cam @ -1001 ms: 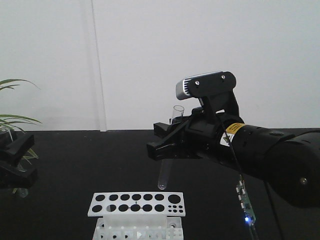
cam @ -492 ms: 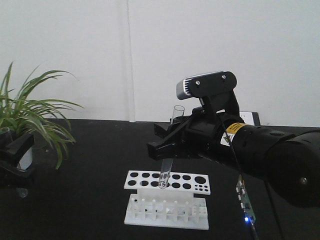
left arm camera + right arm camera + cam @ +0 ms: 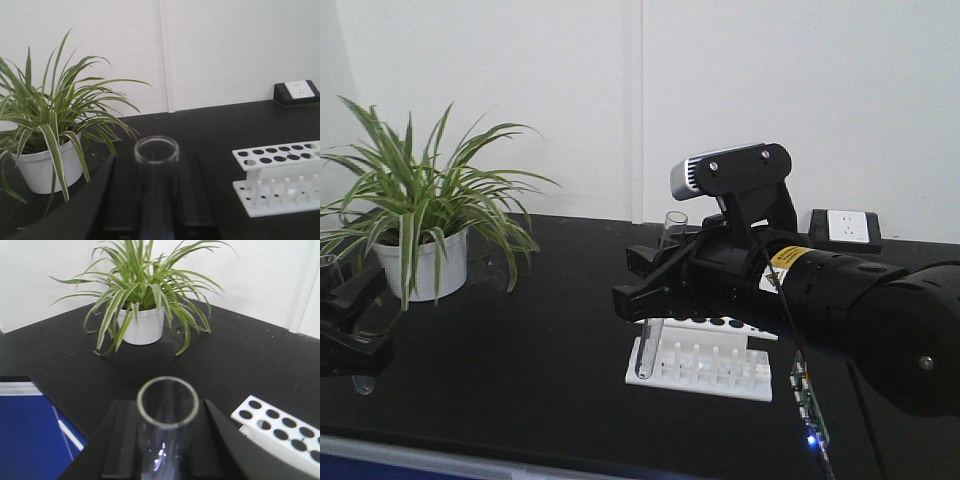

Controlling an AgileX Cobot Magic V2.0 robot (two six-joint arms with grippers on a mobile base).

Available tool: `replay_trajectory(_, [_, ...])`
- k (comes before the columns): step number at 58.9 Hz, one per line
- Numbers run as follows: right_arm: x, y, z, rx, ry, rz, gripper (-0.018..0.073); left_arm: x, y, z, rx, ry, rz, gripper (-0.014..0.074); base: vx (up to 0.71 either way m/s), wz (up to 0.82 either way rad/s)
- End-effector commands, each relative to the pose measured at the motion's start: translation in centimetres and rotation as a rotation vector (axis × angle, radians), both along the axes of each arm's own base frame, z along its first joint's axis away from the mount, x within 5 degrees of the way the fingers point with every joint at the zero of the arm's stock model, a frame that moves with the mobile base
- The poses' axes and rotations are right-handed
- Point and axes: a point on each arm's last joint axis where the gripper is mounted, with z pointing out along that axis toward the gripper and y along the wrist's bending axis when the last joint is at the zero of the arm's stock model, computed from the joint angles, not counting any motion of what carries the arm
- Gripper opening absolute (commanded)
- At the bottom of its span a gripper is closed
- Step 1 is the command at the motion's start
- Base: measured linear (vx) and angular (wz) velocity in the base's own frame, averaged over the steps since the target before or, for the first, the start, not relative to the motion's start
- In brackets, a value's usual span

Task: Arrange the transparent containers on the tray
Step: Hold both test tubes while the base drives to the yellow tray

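Observation:
Each gripper holds one clear test tube. In the front view my right gripper (image 3: 640, 285) is shut on a nearly upright test tube (image 3: 647, 350) whose round bottom hangs just in front of the white rack. At the far left, my left gripper (image 3: 350, 320) is shut on the other test tube (image 3: 361, 381). In the left wrist view that tube's rim (image 3: 156, 149) rises between the black fingers (image 3: 122, 195). In the right wrist view, the tube (image 3: 166, 450) stands between the dark pads (image 3: 122, 440). The tray is the white rack.
A white perforated tube rack (image 3: 705, 362) stands on the black table behind the right arm; it also shows in the wrist views (image 3: 280, 175) (image 3: 280, 427). A potted spider plant (image 3: 420, 225) sits at the back left. A wall socket (image 3: 845, 228) is at the back right. Blue cabinet fronts show below the table edge.
The whole scene has slid to the right in the front view: the rack went from bottom centre to behind the right arm, and the plant came fully into view. Both grippers kept their tubes.

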Motion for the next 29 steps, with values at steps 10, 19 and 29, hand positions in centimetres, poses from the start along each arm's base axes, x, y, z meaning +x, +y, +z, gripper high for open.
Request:
replay_trajectory(10, [-0.59,-0.72,3.33,0.080,-0.140,-0.011,-0.0011,-0.37,-0.12,2.20,-0.033,-0.124,-0.016,-0.0006,-0.28,0.09])
replay_trajectory(19, [-0.59,-0.72,3.33,0.080,-0.140,-0.011,-0.0011,-0.37,-0.12,2.20,-0.033,-0.124,-0.016,-0.0006,-0.30,0.11])
replay_trajectory(29, [-0.59,-0.72,3.33,0.080,-0.140,-0.011,-0.0011,-0.37,-0.12,2.20,-0.033,-0.124,-0.016,-0.0006,-0.32,0.15])
